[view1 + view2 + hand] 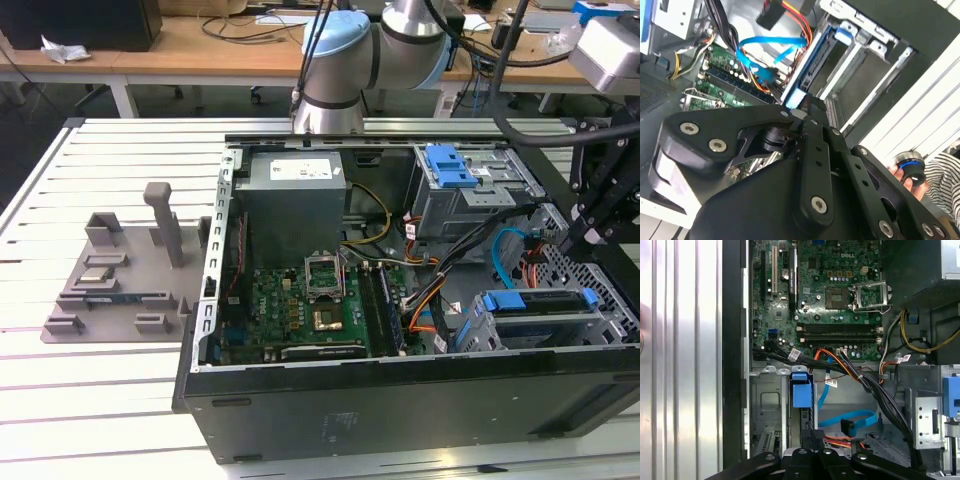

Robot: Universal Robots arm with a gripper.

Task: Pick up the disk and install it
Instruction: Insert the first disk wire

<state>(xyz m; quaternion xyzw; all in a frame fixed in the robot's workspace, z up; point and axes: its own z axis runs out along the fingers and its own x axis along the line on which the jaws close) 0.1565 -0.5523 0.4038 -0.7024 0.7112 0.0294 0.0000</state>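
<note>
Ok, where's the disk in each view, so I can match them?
Exterior view: the disk stands on edge inside the case, low on the exterior view's right.
Second wrist view: disk edge-on, blue rail showing, just past the gripper.
First wrist view: its blue end sits between gripper and circuit board.
Shared landmark: the light blue cable beside it.

case (400, 410) on table (100, 400) | fixture (120, 290) at exterior view's left | disk (545, 305) apparently in cage (482, 328)
</note>
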